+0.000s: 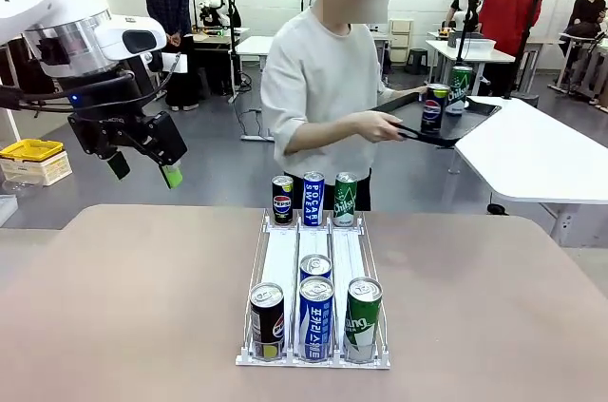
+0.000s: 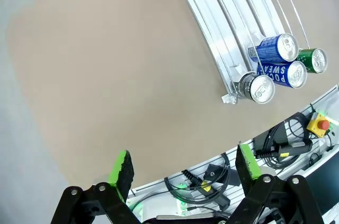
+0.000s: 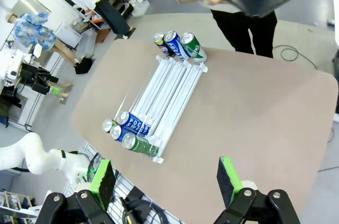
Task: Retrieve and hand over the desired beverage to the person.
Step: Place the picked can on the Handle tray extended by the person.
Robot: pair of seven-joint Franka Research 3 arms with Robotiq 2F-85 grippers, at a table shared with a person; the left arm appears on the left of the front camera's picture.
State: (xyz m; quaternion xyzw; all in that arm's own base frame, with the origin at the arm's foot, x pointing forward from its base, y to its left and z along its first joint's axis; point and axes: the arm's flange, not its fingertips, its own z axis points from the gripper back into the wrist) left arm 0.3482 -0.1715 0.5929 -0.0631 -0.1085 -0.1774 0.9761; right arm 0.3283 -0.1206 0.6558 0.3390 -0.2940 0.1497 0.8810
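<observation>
A white wire rack (image 1: 285, 259) in the middle of the table holds beverage cans. At its near end stand a black Pepsi can (image 1: 267, 321), a blue Pocari can (image 1: 315, 316) with a second one behind it, and a green can (image 1: 362, 318). At the far end stand three more cans (image 1: 313, 199). The person (image 1: 318, 79) stands behind the table holding a black tray (image 1: 448, 136) with a Pepsi can (image 1: 434, 107) on it. My left gripper (image 1: 144, 171) hangs open, high over the table's left side. From above, the left gripper (image 2: 184, 166) and right gripper (image 3: 166, 180) are open and hold nothing.
The rack (image 3: 169, 97) runs lengthwise across the brown table (image 1: 123, 307). A white table (image 1: 541, 150) stands at the back right. A yellow bin (image 1: 30, 149) sits on the floor at the left. Cables and an emergency stop button (image 2: 322, 124) lie past the table's near edge.
</observation>
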